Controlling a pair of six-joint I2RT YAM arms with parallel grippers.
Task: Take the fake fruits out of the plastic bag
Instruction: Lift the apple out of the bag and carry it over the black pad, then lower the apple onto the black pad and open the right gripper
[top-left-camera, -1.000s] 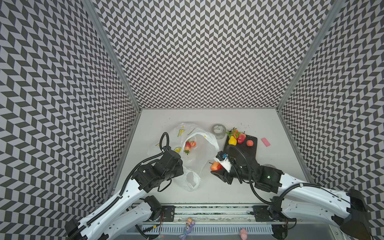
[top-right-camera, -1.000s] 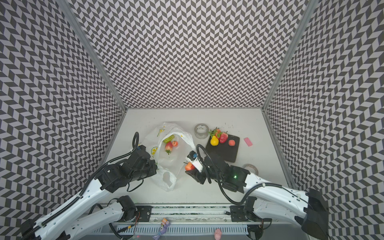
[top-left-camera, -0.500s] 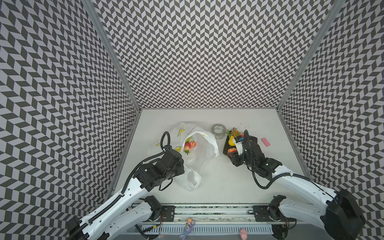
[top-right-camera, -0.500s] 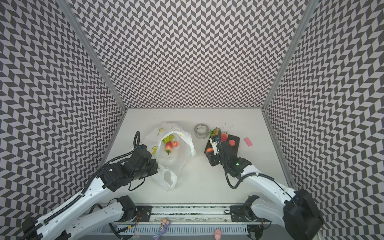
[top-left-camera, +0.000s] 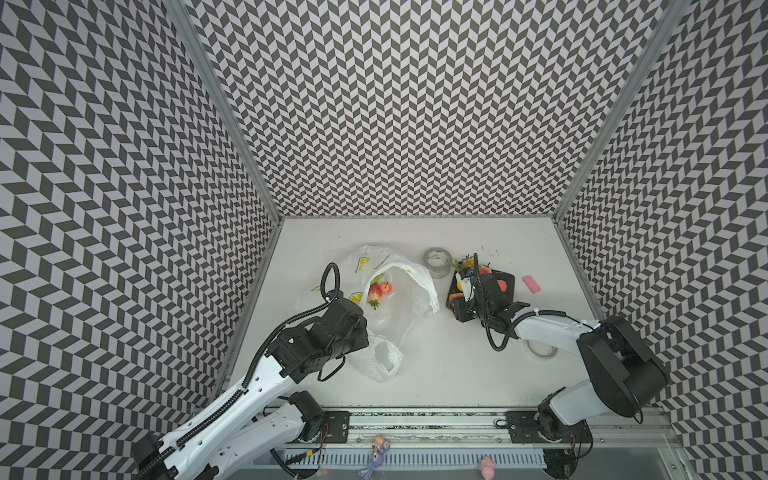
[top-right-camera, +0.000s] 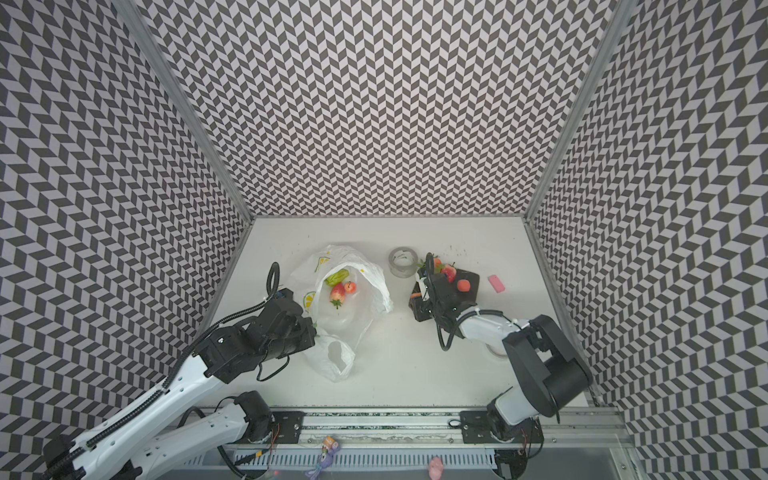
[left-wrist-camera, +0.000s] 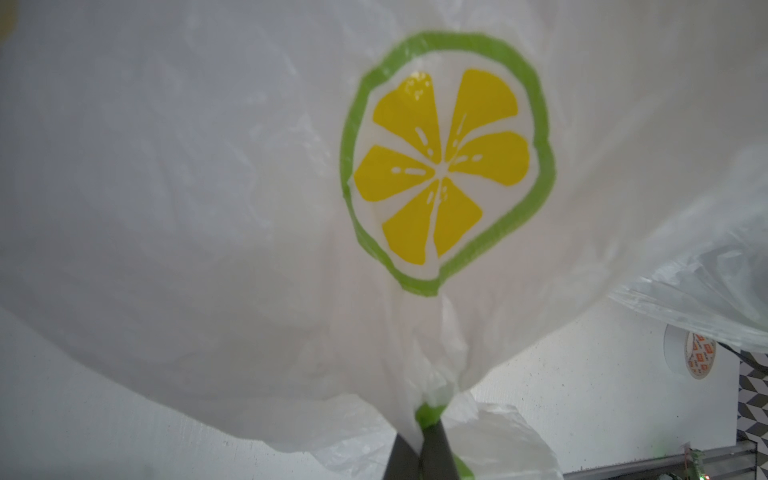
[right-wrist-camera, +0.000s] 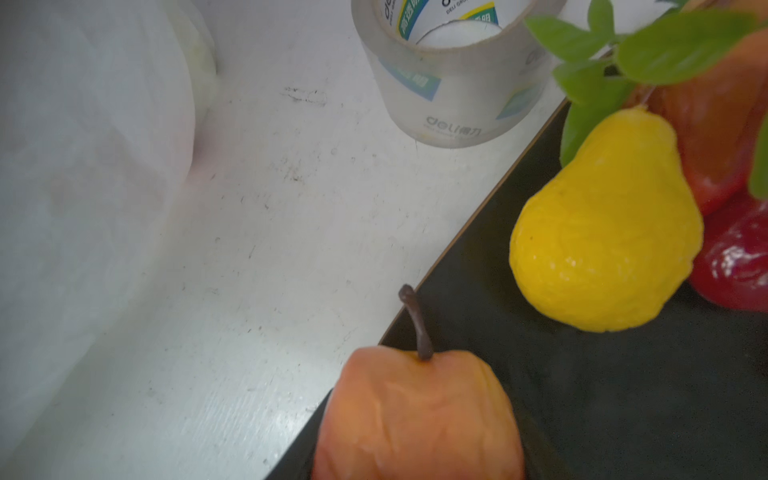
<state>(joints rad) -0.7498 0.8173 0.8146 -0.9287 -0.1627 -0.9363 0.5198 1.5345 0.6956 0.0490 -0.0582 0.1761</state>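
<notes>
The plastic bag (top-left-camera: 409, 286) lies open at the table's left-middle, white with lemon-slice prints (left-wrist-camera: 440, 166). Inside it in both top views are a red strawberry (top-left-camera: 374, 296) (top-right-camera: 337, 293), a small orange round fruit (top-left-camera: 387, 286) and a green piece (top-right-camera: 336, 276). My left gripper (left-wrist-camera: 419, 449) is shut on a bunched fold of the bag near its handle (top-left-camera: 384, 357). My right gripper (top-left-camera: 457, 297) is shut on an orange fruit (right-wrist-camera: 415, 415) with a brown stem, low over the near-left edge of a black tray (right-wrist-camera: 623, 395). A yellow pear (right-wrist-camera: 602, 232) and red fruits (right-wrist-camera: 735, 262) lie on that tray.
A clear tape roll (top-left-camera: 437, 261) (right-wrist-camera: 453, 83) stands between the bag and the tray (top-right-camera: 469, 276). A pink block (top-left-camera: 531, 284) lies right of the tray. Another tape roll (top-left-camera: 542, 349) lies by my right arm. Patterned walls close in three sides.
My right gripper carried the orange fruit from the table's middle near the bag back and right to the black tray. My left gripper kept its hold on the bag without moving.
</notes>
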